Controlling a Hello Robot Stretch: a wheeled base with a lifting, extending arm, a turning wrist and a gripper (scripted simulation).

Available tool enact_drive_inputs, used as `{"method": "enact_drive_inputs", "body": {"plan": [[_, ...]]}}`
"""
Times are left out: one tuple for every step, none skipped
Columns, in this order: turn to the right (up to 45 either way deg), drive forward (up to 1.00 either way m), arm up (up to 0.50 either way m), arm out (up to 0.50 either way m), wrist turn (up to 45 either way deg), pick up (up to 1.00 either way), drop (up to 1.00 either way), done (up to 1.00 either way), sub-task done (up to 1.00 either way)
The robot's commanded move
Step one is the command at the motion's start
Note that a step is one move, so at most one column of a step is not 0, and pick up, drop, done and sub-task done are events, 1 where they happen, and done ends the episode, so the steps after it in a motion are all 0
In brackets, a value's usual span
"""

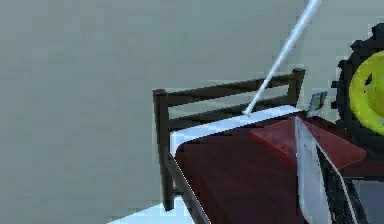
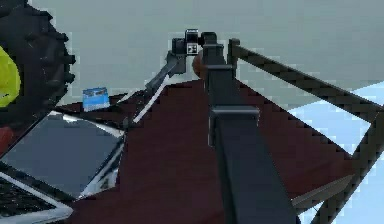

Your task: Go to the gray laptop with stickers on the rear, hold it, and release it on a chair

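Note:
A gray laptop [image 1: 322,180] lies unfolded on a dark red bed at the forward view's right edge, its keyboard half seen nearly edge-on. In the arm side view the laptop [image 2: 60,155] sits at the lower left, with the screen facing up and the keyboard at the corner. The arm's dark bar rises from the bottom edge over the bedcover. The gripper [image 2: 133,110] reaches down and left from the white squares toward the laptop's far corner. I cannot tell whether it holds anything.
The bed [image 1: 240,170] has a dark slatted wooden end [image 1: 225,95] and rails [image 2: 300,85]. A big black tyre with a yellow hub [image 1: 365,85] [image 2: 25,60] stands beside it. A white pole [image 1: 285,60] leans across. A small blue object [image 2: 97,97] lies near the wheel.

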Motion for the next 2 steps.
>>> {"method": "enact_drive_inputs", "body": {"plan": [[0.0,0.0,0.0,-0.48,0.0,0.0,0.0,0.0,0.0],[-45.0,0.0,0.0,0.0,0.0,0.0,0.0,0.0,0.0]]}}
